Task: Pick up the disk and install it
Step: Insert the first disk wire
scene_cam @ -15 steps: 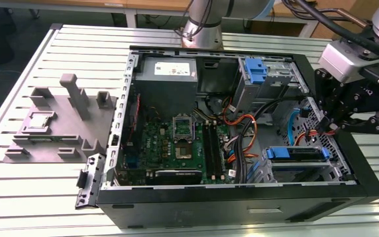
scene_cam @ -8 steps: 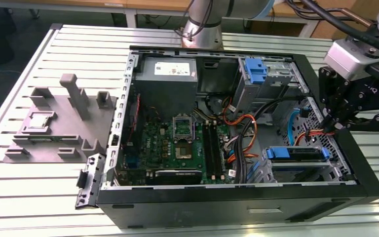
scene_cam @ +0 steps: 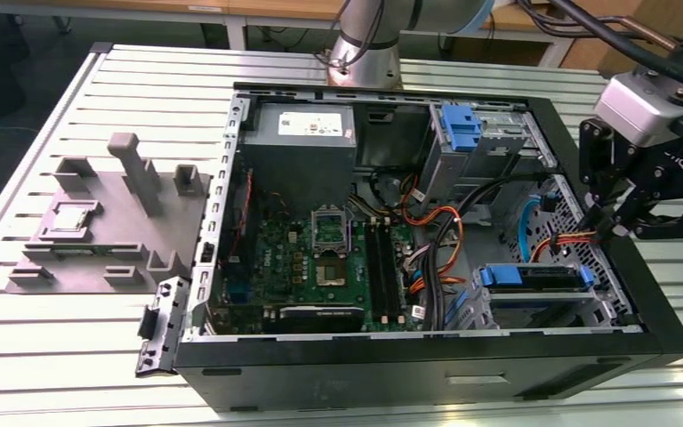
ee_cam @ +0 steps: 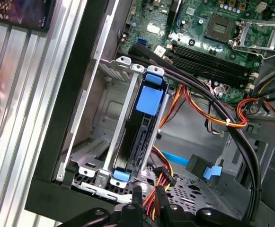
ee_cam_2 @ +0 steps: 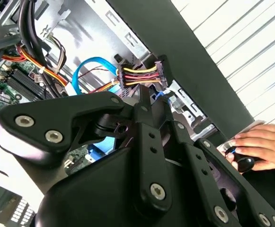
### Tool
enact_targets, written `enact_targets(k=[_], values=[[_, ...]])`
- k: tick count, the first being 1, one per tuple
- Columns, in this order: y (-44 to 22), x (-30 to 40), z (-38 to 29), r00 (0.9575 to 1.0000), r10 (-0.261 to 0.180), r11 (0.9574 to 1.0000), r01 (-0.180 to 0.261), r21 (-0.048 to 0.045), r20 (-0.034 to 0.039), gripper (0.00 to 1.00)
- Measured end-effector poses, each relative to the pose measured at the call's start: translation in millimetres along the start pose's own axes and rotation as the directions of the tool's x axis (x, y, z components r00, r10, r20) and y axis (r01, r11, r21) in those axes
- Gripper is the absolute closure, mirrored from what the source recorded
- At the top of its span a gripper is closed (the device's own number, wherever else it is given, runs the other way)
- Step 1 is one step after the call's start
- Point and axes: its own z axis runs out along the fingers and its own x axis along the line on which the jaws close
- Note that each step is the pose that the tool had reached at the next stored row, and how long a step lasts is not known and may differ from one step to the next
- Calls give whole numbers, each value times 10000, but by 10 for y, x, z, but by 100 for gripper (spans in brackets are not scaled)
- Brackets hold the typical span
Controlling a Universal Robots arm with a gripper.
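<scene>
The disk (scene_cam: 533, 277) sits inside the open computer case, in the metal drive cage (scene_cam: 480, 311) at the exterior view's lower right, with its blue carrier facing up. In the first wrist view the disk (ee_cam: 138, 139) stands on edge between the cage rails (ee_cam: 110, 113), a blue tab at its top. My gripper (scene_cam: 614, 228) hangs above the case's right wall, apart from the disk. Its tips (ee_cam: 147, 197) stand close together, slightly open, right at a bundle of red, yellow and orange wires. A black cable connector (ee_cam_2: 142, 75) lies just past the tips (ee_cam_2: 144, 97); I cannot tell whether they pinch it.
A bare blue bracket (scene_cam: 461, 124) stands in the far bay next to the grey power-supply box (scene_cam: 306, 133). The green board (scene_cam: 317, 249) covers part of the case's floor. A grey fixture (scene_cam: 104, 222) lies on the slatted table. A person's hand (ee_cam_2: 260, 146) rests on a knob beside the case.
</scene>
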Motion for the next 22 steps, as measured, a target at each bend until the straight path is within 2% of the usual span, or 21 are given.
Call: enact_targets(k=[3, 7, 8, 13, 16, 22], values=[[-3, 1, 2, 9994, -358, 9994, 358, 13, 17, 75], [-4, 1, 5, 9960, -888, 9960, 888, 43, 28, 75], [-3, 1, 5, 9949, -1005, 9949, 1005, 77, 16, 75], [-3, 1, 6, 9887, -1493, 9879, 1496, 401, -110, 75], [-4, 0, 8, 9811, -1930, 9800, 1934, 463, -115, 75], [-4, 1, 17, 9616, -2742, 9602, 2745, 528, -129, 75]])
